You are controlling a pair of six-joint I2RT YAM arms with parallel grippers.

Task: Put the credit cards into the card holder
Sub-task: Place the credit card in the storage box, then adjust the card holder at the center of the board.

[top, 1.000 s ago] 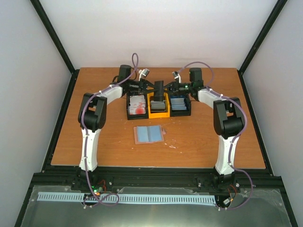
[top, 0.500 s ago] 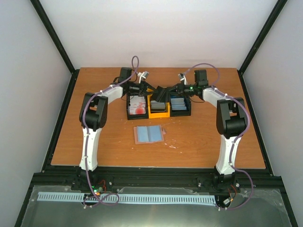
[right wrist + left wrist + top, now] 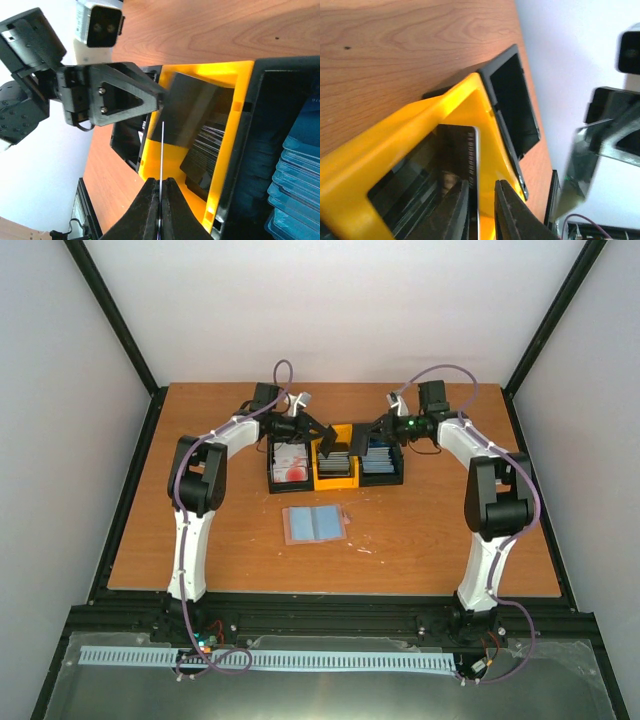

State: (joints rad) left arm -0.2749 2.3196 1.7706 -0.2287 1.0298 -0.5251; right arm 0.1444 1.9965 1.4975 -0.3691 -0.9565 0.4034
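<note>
Over the yellow bin point(image 3: 336, 478) my left gripper point(image 3: 313, 430) is slightly open around a dark grey credit card point(image 3: 325, 439), which hangs tilted. The right wrist view shows this card's flat face point(image 3: 190, 107). In the left wrist view its thin edge point(image 3: 476, 165) runs between my left gripper's point(image 3: 481, 184) fingers. My right gripper point(image 3: 372, 432) is shut on another credit card point(image 3: 162, 150), seen edge-on as a pale line rising from the closed right gripper point(image 3: 160, 181); its colour cannot be told. The card holder point(image 3: 316, 524) lies open and flat on the table, nearer the arm bases.
Three bins stand side by side: a black one with white-and-red cards point(image 3: 291, 466), the yellow one with a stack of dark cards point(image 3: 207, 145), and a black one with blue cards point(image 3: 300, 165). The two grippers are close together above the bins.
Both grippers met at the dark card over the yellow bin. The right gripper has since drawn back to the right, and the dark card has tilted toward the left gripper.
</note>
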